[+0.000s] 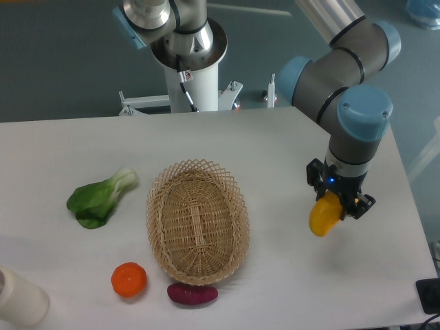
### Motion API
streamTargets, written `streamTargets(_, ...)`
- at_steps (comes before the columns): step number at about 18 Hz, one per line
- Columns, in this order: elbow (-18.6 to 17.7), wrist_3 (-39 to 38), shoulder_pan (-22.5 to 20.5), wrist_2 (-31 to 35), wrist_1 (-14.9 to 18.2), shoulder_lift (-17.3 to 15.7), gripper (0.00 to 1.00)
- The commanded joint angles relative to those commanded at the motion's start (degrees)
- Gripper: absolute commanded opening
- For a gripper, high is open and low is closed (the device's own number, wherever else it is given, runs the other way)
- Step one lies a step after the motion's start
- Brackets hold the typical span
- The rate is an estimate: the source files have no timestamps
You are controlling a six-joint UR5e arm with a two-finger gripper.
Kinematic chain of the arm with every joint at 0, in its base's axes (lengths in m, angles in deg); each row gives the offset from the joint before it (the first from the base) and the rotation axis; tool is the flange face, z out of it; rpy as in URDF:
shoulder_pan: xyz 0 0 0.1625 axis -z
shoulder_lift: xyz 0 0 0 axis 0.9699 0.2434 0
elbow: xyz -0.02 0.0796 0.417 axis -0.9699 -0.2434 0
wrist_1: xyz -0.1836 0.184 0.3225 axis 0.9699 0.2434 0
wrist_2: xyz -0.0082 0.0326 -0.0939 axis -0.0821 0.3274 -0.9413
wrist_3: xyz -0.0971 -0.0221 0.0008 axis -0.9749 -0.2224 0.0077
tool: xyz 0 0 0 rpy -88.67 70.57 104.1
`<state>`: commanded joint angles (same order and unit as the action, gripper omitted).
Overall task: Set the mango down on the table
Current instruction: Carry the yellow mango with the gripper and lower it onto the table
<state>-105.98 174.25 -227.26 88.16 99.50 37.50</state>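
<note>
Wicker basket (197, 221) sits centre, bok choy (100, 199) off to its left, orange (129, 280) and purple sweet potato (192, 293) just below

The hand (335, 199) hides the mango's (323, 217) top.

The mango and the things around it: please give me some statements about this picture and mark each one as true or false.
1. The claw is holding the mango. True.
2. The mango lies inside the wicker basket. False: the basket is empty, and the mango is in the claw, to the right of the basket, over the table.
3. The leafy green vegetable lies to the left of the basket. True.
4. The round orange fruit is inside the basket. False: it sits on the table near the basket's front left.
5. The dark purple-red oval lies at the basket's front edge. True.
</note>
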Motion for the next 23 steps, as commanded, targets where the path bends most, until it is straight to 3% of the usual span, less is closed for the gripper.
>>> streamTargets(11,-0.9,1.9,-0.1,0.4,-0.7,-0.1,0.65)
streamTargets(18,-5.6,7.3,-1.3,0.3,-1.1,-1.8,0.65)
streamTargets(20,-8.3,9.9,-1.7,0.3,-2.8,-2.6,0.65)
streamTargets(23,-14.9,12.8,-1.7,0.4,-10.3,-3.8,0.65)
